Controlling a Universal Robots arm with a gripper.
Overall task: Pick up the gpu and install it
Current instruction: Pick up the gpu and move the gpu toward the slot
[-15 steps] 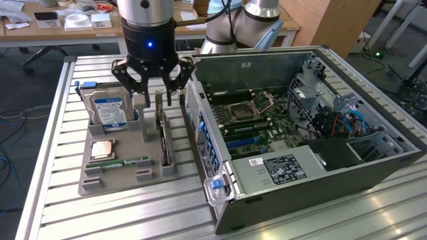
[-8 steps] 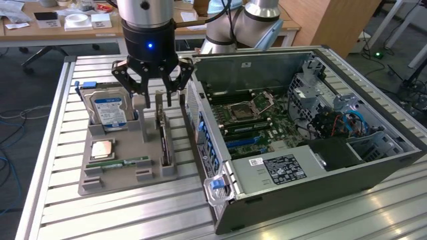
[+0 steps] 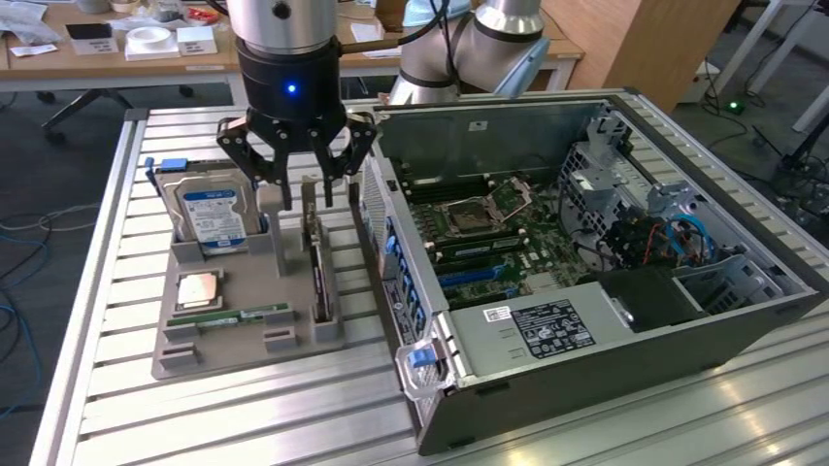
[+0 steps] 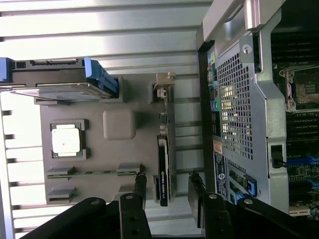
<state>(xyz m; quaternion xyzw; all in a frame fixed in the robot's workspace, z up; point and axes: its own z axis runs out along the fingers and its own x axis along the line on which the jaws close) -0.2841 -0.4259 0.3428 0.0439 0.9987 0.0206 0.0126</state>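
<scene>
The gpu (image 3: 318, 267) is a thin dark card with a silver bracket at its far end. It stands on edge in a slot of the grey holder (image 3: 279, 291), close beside the open computer case (image 3: 583, 243). My gripper (image 3: 305, 191) hangs open just above the card's near end. In the wrist view the gpu (image 4: 164, 149) runs lengthwise between the two black fingers (image 4: 139, 186), and my gripper (image 4: 167, 188) straddles one end of it with a gap on each side. Nothing is held.
The holder also carries a silver hard drive (image 3: 214, 218) with a blue-white label, a square processor (image 3: 197, 289) and a green memory stick (image 3: 233, 316). The case's perforated rear wall (image 4: 234, 114) stands right next to the card. Everything rests on a slatted aluminium table (image 3: 116, 388).
</scene>
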